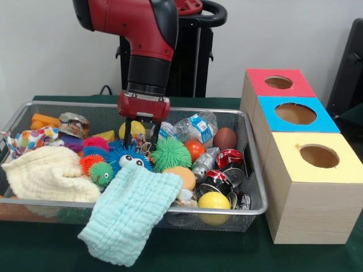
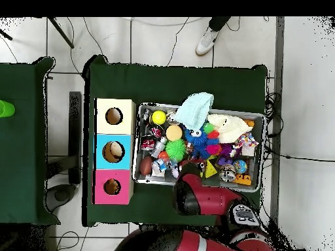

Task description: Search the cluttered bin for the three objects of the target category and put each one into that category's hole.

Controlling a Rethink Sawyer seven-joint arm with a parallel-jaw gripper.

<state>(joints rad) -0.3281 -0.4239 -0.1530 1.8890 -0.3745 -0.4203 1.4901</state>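
I log a wire mesh bin [image 1: 256, 170] across the left and centre of the front view, packed with clutter.

Contents I can list:
- pale yellow cloth [image 1: 48, 175] at lower left
- light blue cloth [image 1: 129, 212] draped over the near rim
- blue spiky toy with eyes [image 1: 129, 157] at centre
- green spiky ball [image 1: 171, 153] just right of it
- small green spiky ball [image 1: 102, 173] and pink spiky ball [image 1: 96, 142] to its left
- yellow ball [image 1: 214, 200] at the near rim
- brown ball [image 1: 225, 138] toward the right wall
- crushed cans [image 1: 221, 173] between them
- plastic bottle [image 1: 195, 127] along the far side

The gripper [image 1: 140, 139] hangs in the upper centre of the bin, just above the blue spiky toy; its two dark fingers stand parted with nothing between them.

At right of frame I record three boxes in a row, each with a round hole on top: the yellow box [image 1: 315, 187] lowest, the blue box [image 1: 292, 116] in the middle, the red box [image 1: 275, 85] uppermost.

In the overhead view, a shoe [image 2: 207, 41] shows at the top edge.
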